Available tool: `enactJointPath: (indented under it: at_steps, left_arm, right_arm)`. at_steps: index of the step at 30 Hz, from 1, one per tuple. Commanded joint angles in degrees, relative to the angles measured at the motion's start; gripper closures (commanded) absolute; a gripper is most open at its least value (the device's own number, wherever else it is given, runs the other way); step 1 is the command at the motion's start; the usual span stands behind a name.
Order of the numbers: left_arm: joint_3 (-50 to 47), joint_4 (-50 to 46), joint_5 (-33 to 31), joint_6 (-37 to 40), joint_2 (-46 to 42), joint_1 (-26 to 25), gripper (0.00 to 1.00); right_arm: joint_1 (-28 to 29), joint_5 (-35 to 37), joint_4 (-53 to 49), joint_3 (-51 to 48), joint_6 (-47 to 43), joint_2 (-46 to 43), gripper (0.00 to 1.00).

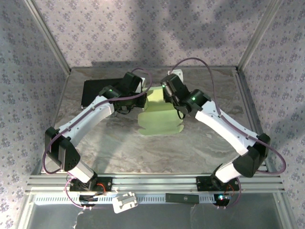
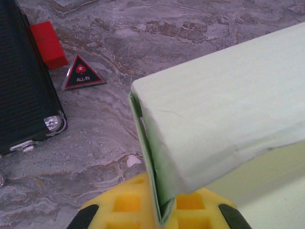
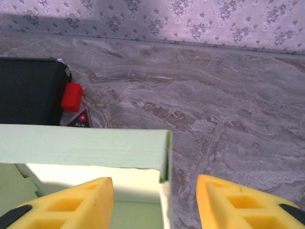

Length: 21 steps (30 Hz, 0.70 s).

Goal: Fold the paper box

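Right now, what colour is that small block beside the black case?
The block is red; left wrist view.

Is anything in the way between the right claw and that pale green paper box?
Nothing visible does. The right gripper stands open, with a corner of the paper box in the gap between its fingers. The left gripper pinches another edge. The black case and red block lie beyond, off to the side.

In the left wrist view, the paper box point(image 2: 224, 119) is cut off by the right edge, the black case point(image 2: 24, 81) by the left.
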Motion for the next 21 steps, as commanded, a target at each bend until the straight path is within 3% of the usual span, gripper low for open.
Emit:
enactJointPath:
  at_steps: [1, 4, 13, 21]
  left_arm:
    - [2.4, -1.1, -0.4, -0.5, 0.0, -0.3, 1.0]
    - [2.4, -1.1, -0.3, -0.6, 0.1, -0.2, 1.0]
    - [2.4, -1.3, -0.4, -0.6, 0.1, -0.2, 1.0]
    - [2.5, -1.3, -0.3, -0.5, 0.1, -0.2, 1.0]
  right_arm:
    - [-0.3, -0.2, 1.3, -3.3, 1.5, -1.0, 0.51]
    - [-0.4, 0.7, 1.6, -4.5, 2.2, -0.2, 0.53]
    - [-0.6, 3.0, 2.8, -4.7, 2.0, 3.3, 0.7]
    - [-0.7, 6.2, 2.2, -4.0, 2.8, 5.7, 0.78]
